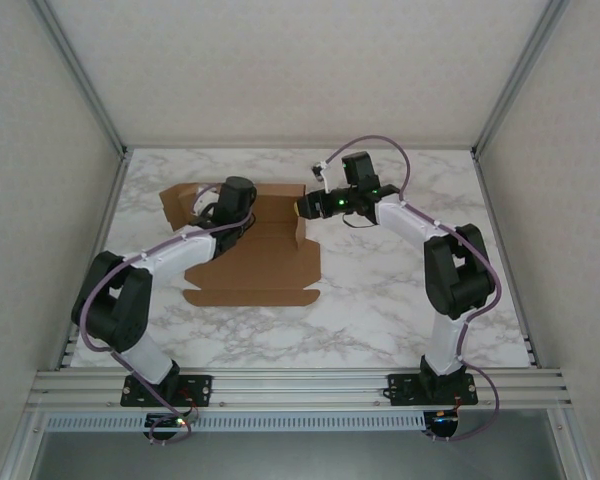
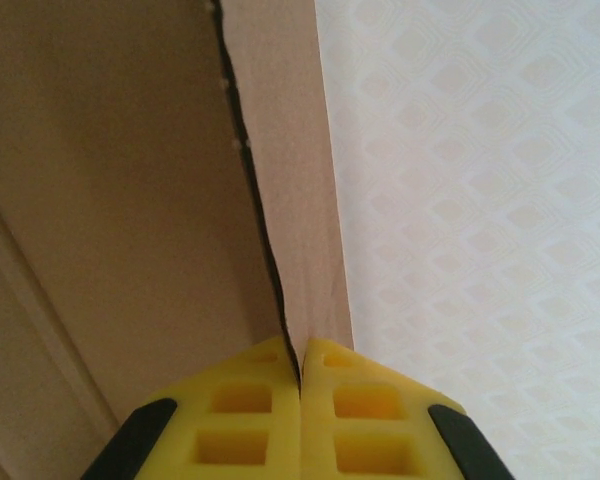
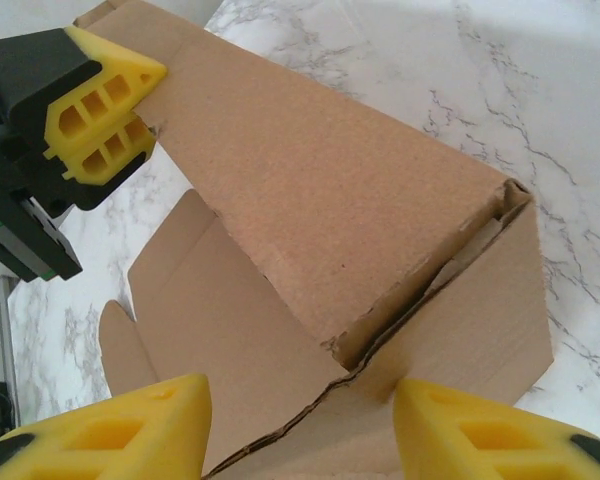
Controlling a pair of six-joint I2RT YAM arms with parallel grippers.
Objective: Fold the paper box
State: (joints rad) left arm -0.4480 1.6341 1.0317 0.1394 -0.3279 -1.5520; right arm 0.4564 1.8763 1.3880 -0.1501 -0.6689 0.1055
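The paper box (image 1: pixel 255 265) lies half-formed on the bench (image 1: pixel 380 310), left of centre. The left tool (image 2: pixel 300 352) is pinched on the edge of a raised wall (holding it upright, I judge). The right tool (image 3: pixel 300 400) has its jaws apart at that wall's right corner. Wall-folding is in hand; next, the corner flap needs tucking inward.

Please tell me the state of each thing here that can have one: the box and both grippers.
paper box, partly folded: one wall raised, near panel lying flat.
left gripper, shut on the raised wall's edge.
right gripper, open, cardboard between its fingers but not pinched.
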